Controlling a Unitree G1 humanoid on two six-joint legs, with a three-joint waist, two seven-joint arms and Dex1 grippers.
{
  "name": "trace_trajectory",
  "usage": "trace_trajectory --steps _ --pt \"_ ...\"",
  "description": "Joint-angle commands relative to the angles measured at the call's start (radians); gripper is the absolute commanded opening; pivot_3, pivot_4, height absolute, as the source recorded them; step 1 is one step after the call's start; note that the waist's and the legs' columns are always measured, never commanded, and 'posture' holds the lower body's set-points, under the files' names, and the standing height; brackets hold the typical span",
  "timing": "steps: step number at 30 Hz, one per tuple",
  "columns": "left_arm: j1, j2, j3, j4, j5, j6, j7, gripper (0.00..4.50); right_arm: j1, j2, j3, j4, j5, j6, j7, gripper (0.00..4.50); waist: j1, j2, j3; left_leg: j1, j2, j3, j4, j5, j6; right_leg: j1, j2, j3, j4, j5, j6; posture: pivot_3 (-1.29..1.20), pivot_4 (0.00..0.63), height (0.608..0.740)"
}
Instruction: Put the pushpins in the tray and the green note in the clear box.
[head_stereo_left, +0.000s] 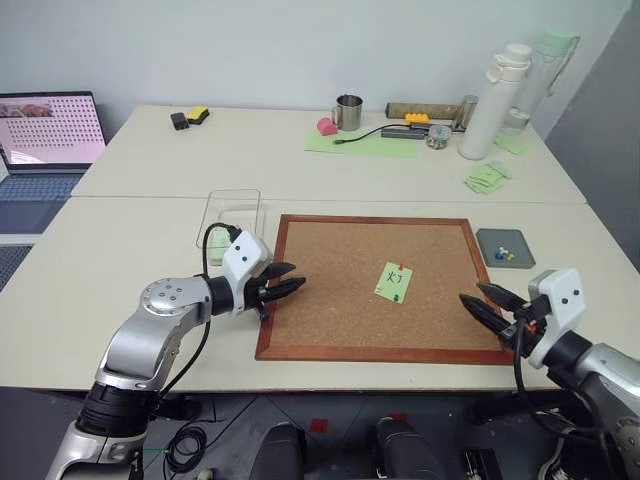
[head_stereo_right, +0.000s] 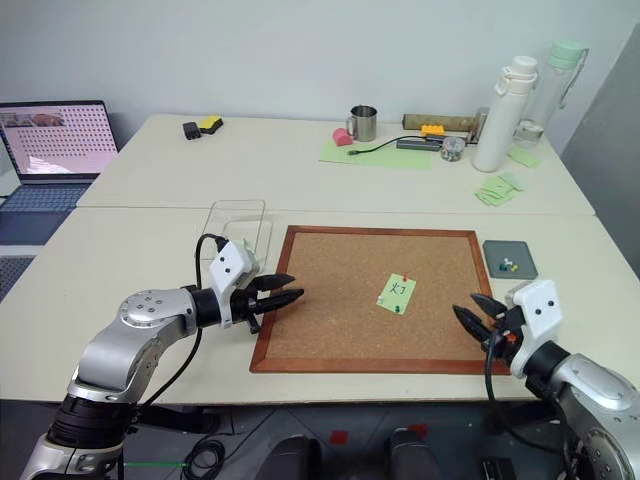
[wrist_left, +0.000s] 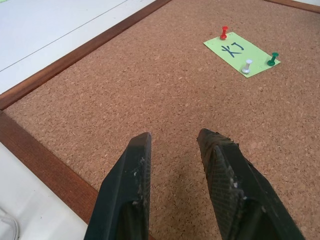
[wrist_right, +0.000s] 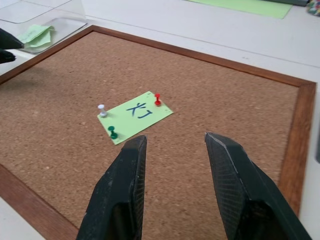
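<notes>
Pushpins (wrist_right: 157, 99): 3 on 1 green note (wrist_right: 135, 116).

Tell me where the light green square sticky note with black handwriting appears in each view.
Left eye view: green note, right of the corkboard's middle.
Right eye view: right of the board's middle.
Left wrist view: beyond the fingers.
Right wrist view: beyond the fingers, mid-board.
Shared landmark: the red pushpin on the note's corner.

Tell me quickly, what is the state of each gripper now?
Left gripper: jaws open, holding nothing.
Right gripper: jaws open, holding nothing.
</notes>
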Motion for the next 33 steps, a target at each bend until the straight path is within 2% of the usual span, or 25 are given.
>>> trace_trajectory --steps 1,15,19,24,33 --pt "0.000 -0.010 0.018 -0.043 -0.025 0.002 0.010 1.60 -0.023 -0.002 0.005 -0.034 0.005 -0.006 -0.015 1.91 0.000 0.000 0.000 0.000 0.000 0.000 0.000 0.000 0.000 0.000 0.000 0.000 0.000 0.000 0.000 0.00 0.150 0.740" --pt "0.025 -0.009 0.033 -0.085 -0.110 0.024 -0.035 1.60 -0.028 -0.006 0.024 -0.020 -0.026 -0.036 -0.007 1.91 0.000 0.000 0.000 0.000 0.000 0.000 0.000 0.000 0.000 0.000 0.000 0.000 0.000 0.000 0.000 0.00 0.150 0.740" --pt "0.021 -0.022 0.042 -0.115 -0.167 0.045 -0.040 0.98 -0.058 -0.012 0.076 0.010 -0.068 -0.057 -0.001 1.91 0.000 0.000 0.000 0.000 0.000 0.000 0.000 0.000 0.000 0.000 0.000 0.000 0.000 0.000 0.000 0.00 0.150 0.740" --pt "0.015 -0.052 -0.019 -0.095 -0.122 0.003 -0.009 0.06 -0.172 0.008 0.167 0.131 -0.147 -0.106 -0.010 1.91 0.000 0.000 0.000 0.001 -0.001 0.000 0.000 0.000 0.000 0.000 0.000 0.000 0.000 0.000 0.000 0.00 0.150 0.740" --pt "-0.015 -0.173 -0.167 0.050 0.031 -0.100 0.070 0.02 -0.376 0.105 0.333 0.378 -0.271 -0.200 -0.010 1.91 0.000 0.000 0.000 0.000 -0.002 0.000 0.000 0.000 0.000 0.000 0.002 0.000 0.000 0.001 -0.002 0.00 0.150 0.740"
